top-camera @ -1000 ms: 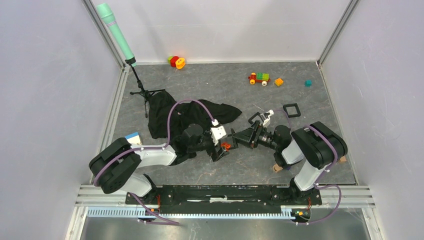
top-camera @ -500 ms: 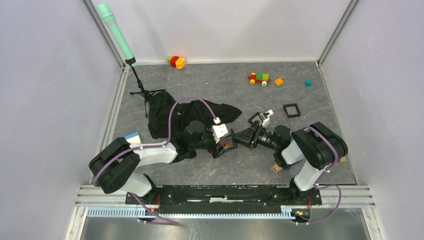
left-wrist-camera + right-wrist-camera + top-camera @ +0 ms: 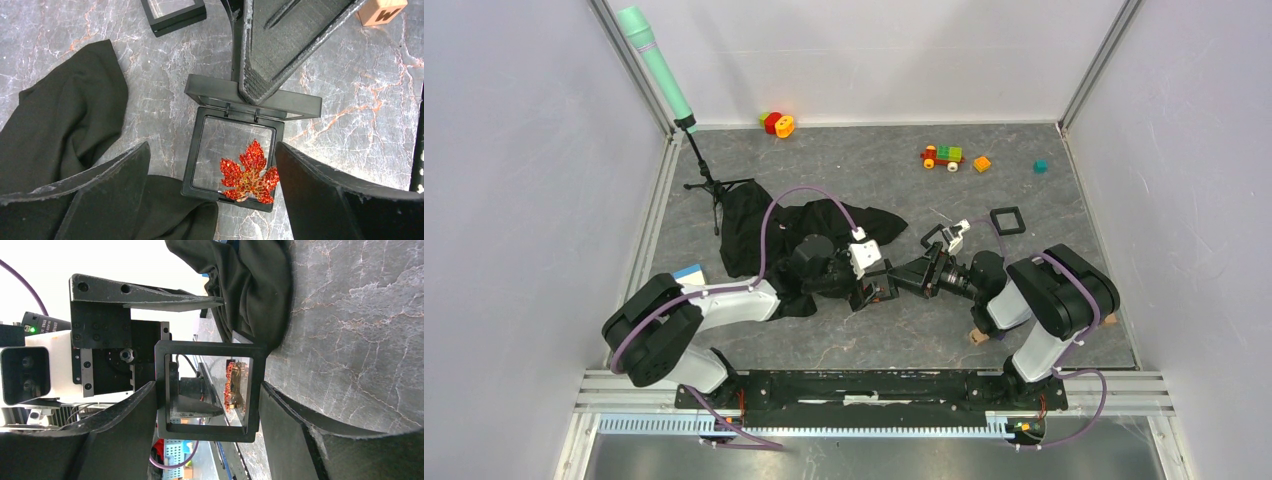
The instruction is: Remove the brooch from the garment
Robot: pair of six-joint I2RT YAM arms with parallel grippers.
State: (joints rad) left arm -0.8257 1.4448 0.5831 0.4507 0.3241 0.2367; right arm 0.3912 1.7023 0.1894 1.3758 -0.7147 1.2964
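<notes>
Brooch [image 3: 250, 170] looks light, stiff, fragile: pinch its lobes; left pincer [image 3: 212, 147] gapes empty, right pincer [image 3: 207, 385] clamps lid [image 3: 295, 104] at twelve.

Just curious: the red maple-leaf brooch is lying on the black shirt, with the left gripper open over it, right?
Not on the black shirt: the maple-leaf brooch lies inside the open black display case, with the left gripper open over it. The left wrist view shows it.

Leaf brooch [image 3: 250, 172] lies in open case [image 3: 192, 152] beside garment [image 3: 65, 125].
</notes>
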